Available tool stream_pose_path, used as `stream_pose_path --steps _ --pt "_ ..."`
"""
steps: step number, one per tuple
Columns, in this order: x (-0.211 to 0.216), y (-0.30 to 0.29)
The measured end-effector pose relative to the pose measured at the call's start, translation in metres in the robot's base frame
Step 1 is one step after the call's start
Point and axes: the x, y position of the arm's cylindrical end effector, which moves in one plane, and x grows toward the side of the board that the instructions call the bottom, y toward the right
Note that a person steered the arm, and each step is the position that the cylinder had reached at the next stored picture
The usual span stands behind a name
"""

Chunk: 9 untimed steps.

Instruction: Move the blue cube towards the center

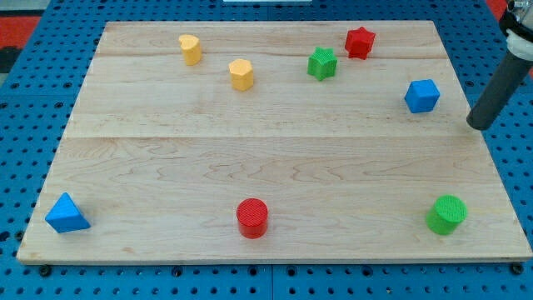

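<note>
Board (275,158): pale wood, fine grain, on blue pegboard (25,67). Blue cube (422,96), blue triangular block (67,214). Red star (360,42), red cylinder (251,217). Green star (321,63), green cylinder (447,214). Two yellow blocks (190,49) (241,74). Rod dark; my tip (477,125) black.

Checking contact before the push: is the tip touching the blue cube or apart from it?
Apart. My tip sits right of the blue cube, with bare wood showing between them.

High oblique view over board (275,158)
</note>
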Motion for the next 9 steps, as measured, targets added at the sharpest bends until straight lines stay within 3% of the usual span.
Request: stream_pose_path --steps 2,5,7,9 --pt "-0.043 -0.012" --pt "-0.044 -0.106" --pt "-0.063 -0.105" --pt "-0.024 -0.148"
